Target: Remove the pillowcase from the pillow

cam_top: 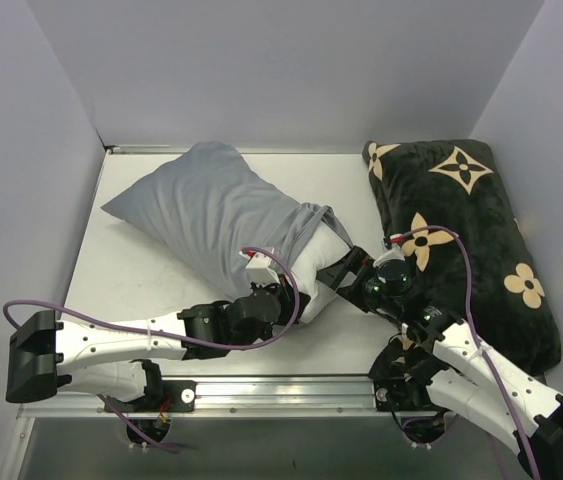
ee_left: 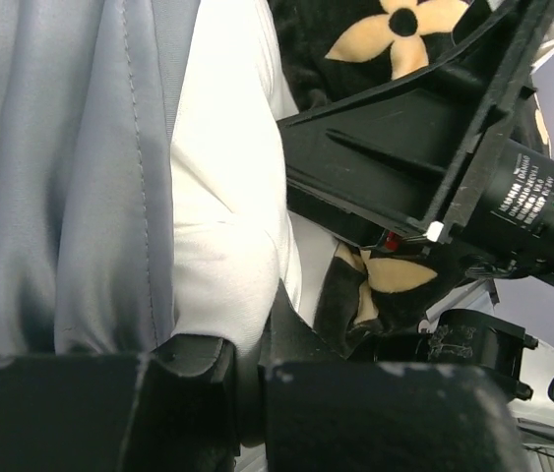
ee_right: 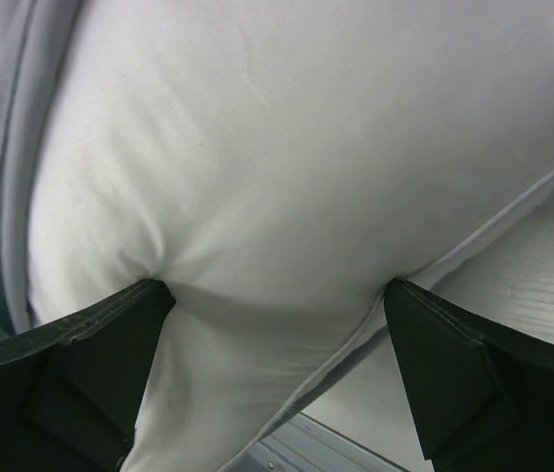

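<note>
right gripper: spread wide, both fingertips denting the exposed white end of the pillow, which bulges between and ahead of them. the pillowcase hem runs past the outer side of one finger and covers the rest of the pillow beyond the gripper. left gripper: fingers close together against the pillow's bare end, just beside the hem. whether cloth is pinched cannot be told. the two grippers sit near each other at the open end. a black cushion lies beyond the right gripper on the surface.
</note>
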{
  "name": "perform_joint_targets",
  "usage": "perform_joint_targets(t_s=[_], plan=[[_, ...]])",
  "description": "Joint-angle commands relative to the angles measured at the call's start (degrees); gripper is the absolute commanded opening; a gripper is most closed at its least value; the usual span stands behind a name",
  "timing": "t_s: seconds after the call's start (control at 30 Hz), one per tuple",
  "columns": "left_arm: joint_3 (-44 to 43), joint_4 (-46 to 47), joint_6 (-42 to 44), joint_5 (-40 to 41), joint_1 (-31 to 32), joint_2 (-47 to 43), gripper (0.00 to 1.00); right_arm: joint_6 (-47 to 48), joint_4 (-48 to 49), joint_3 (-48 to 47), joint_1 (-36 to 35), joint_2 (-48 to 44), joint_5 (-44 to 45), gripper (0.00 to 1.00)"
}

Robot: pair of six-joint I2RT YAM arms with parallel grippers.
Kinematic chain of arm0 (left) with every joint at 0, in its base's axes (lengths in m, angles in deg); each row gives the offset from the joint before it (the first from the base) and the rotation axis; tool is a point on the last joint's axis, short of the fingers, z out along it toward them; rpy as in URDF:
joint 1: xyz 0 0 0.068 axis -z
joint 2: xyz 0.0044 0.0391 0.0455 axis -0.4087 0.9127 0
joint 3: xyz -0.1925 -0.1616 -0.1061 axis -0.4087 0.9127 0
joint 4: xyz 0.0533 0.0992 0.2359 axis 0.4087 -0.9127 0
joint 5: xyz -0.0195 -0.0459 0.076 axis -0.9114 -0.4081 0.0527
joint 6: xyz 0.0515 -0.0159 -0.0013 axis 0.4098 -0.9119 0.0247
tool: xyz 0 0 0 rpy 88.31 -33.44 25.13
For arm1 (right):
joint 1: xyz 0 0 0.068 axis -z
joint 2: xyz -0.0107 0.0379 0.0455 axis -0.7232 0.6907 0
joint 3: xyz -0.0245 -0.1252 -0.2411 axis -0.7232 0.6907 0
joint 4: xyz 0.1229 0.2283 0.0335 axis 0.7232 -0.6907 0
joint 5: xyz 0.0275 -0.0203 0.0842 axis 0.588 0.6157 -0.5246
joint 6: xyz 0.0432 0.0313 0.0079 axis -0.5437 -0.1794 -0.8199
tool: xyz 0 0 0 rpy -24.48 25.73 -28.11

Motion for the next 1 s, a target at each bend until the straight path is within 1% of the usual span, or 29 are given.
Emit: perform_joint_targets(t_s=[0.0, 0.1, 0.13, 0.2, 0.23, 0.27, 0.3, 0.4, 0.53, 0.57, 0.6, 0.67, 0.7, 0.73, 0.83, 0.87, 0.9, 0.97], plan=[[-3.7, 4.2, 0.9, -3.0, 0.1, -1.2, 0.00, -2.6, 9.8, 0.2, -2.5, -1.1, 2.3, 1.00], [-4.8, 3.8, 1.3, -3.9, 0.1, -0.5, 0.00, -3.2, 12.5, 1.3, -4.7, -0.4, 1.2, 1.00], [-4.9, 3.3, 1.2, -4.3, -0.2, -0.4, 0.00, -2.6, 12.1, 2.0, -8.0, -0.9, 5.0, 1.00], [-4.8, 4.1, 1.4, -5.0, -0.4, -0.6, 0.00, -0.5, 10.5, 2.4, -11.8, -2.6, 10.6, 1.00], [-4.8, 4.5, 1.8, -5.5, -0.7, -0.6, 0.00, 0.1, 10.6, 2.5, -13.2, -2.4, 12.0, 1.00], [-5.1, 4.5, 2.0, -6.9, -0.9, -0.4, 0.00, 1.0, 11.2, 2.3, -13.3, -1.8, 11.1, 1.00], [-5.7, 4.1, 2.1, -7.5, -0.9, -0.3, 0.00, 3.1, 11.7, 1.9, -13.7, 0.1, 10.4, 1.00], [-6.4, 4.1, 2.6, -8.8, -0.9, -0.4, 0.00, 5.6, 9.1, -1.5, -15.7, 4.6, 12.5, 1.00], [-6.0, 5.3, 2.7, -11.1, -0.8, -0.6, 0.00, 6.7, 9.9, -3.9, -16.0, 10.7, 12.6, 1.00], [-6.1, 5.7, 3.0, -11.9, -0.8, -0.5, 0.00, 6.9, 9.6, -5.1, -16.1, 13.0, 13.4, 0.98], [-6.1, 6.0, 3.0, -13.1, -0.8, -0.3, 0.00, 7.3, 9.5, -5.8, -16.1, 14.1, 13.6, 0.94], [-6.1, 6.3, 3.5, -14.0, -0.8, -0.2, 0.00, 8.7, 9.7, -7.3, -16.1, 16.3, 13.5, 0.43], [-6.1, 6.2, 3.8, -14.4, -0.8, -0.4, 0.00, 9.2, 8.0, -10.2, -16.1, 16.7, 13.5, 0.17], [-6.1, 5.9, 4.3, -14.7, -0.8, -0.6, 0.00, 10.0, 6.4, -11.9, -16.0, 17.1, 13.7, 0.00], [-6.3, 2.6, 5.8, -12.9, -1.4, -2.4, 0.00, 13.4, -0.1, -19.2, -16.2, 16.5, 15.5, 0.00], [-7.0, -0.8, 7.0, -11.7, -1.4, -2.9, 0.00, 14.0, -3.0, -20.8, -16.2, 15.7, 16.4, 0.00], [-7.6, -2.1, 7.7, -10.3, -1.5, -3.8, 0.14, 14.4, -5.1, -22.2, -16.1, 15.3, 17.4, 0.00], [-9.6, -3.8, 10.9, -7.2, -1.6, -4.5, 0.47, 15.1, -8.1, -26.4, -15.7, 14.8, 18.0, 0.00]])
